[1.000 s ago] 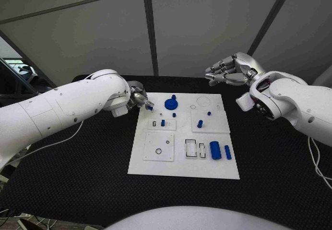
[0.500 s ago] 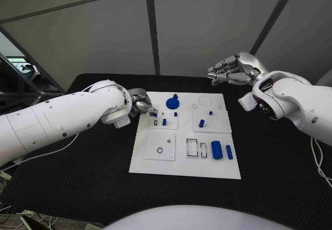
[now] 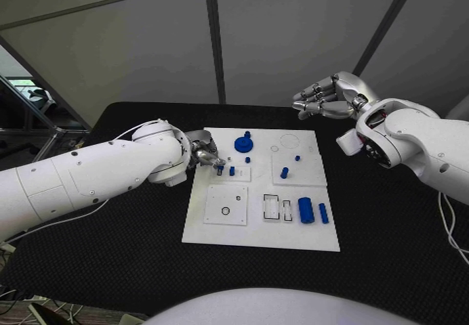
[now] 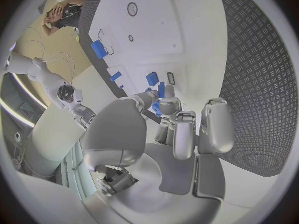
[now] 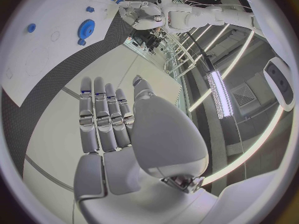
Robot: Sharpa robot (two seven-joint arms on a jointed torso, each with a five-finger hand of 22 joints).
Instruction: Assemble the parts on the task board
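Two hands are seen in the head view. The left hand (image 3: 205,150) is held low over the far-left part of the task board (image 3: 262,237), fingers drawn together, and a small blue part (image 3: 219,168) is pinched at the fingertips just above the board's small raised plate. From the left wrist view the grip is shown closer: the blue part (image 4: 160,91) is seen held between the fingertips (image 4: 168,104), with another blue piece (image 4: 152,78) and a narrow slot (image 4: 171,77) lying just beyond on the white board (image 4: 187,30).

The right hand (image 3: 327,97) is held high, beyond the board's far-right corner and well apart from it; its fingers are loosely curled and nothing is held. In the right wrist view the same hand (image 5: 118,134) is shown with fingers side by side and empty, and a round blue gear (image 5: 85,28) is seen on the board below.

A blue gear (image 3: 242,143), a short peg (image 3: 283,173) and two blue cylinders (image 3: 305,210) are set on the board, which rests on the black tabletop (image 3: 97,250). The left hand hides part of the board's left edge. The pinched part is held clear of the board.
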